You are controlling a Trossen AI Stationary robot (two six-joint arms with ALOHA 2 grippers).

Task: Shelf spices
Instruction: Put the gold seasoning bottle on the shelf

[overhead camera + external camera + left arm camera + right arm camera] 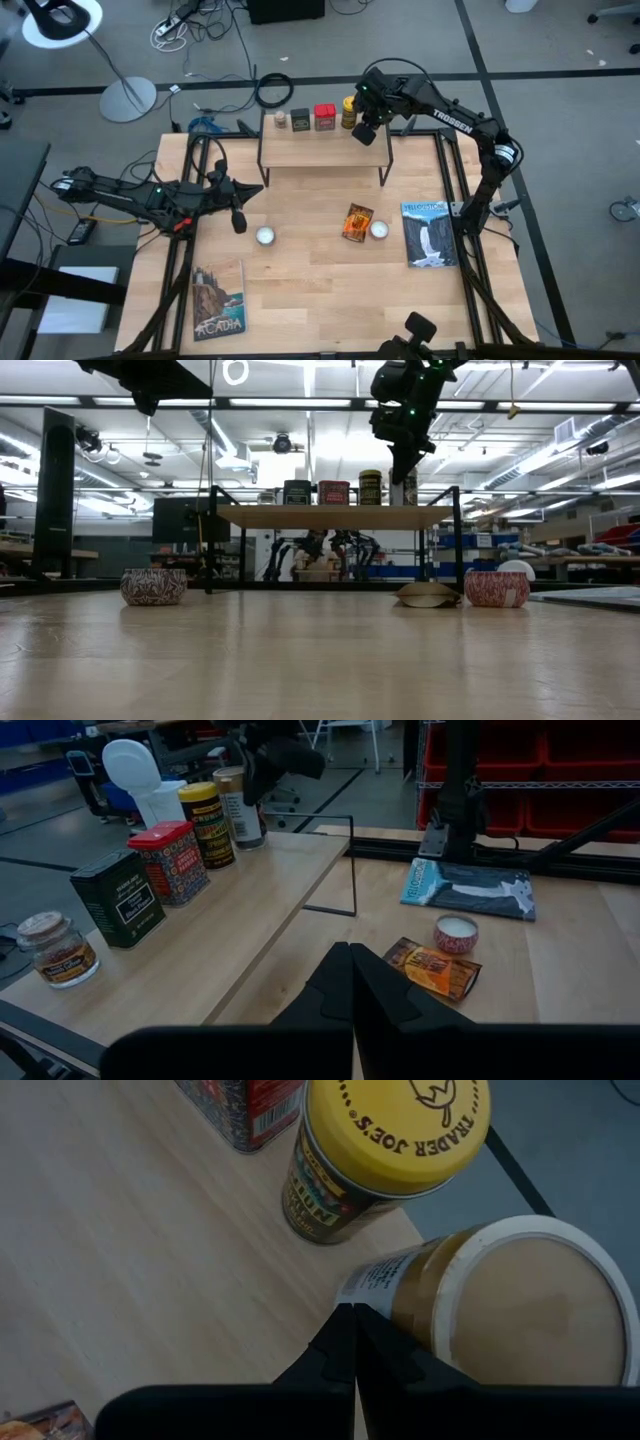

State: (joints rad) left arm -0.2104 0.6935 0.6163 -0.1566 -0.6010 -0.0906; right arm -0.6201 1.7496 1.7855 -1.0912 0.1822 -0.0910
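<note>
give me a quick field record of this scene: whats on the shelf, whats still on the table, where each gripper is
on shelf: small jar, dark tin, red tin, yellow-lidded jar, tan jar
shelf: at the table's far edge
still on table: orange packet
other table items: two candles, two books
right gripper: shut, above the shelf's right end beside the tan jar
left gripper: shut, over the table's left side, holding nothing
</note>
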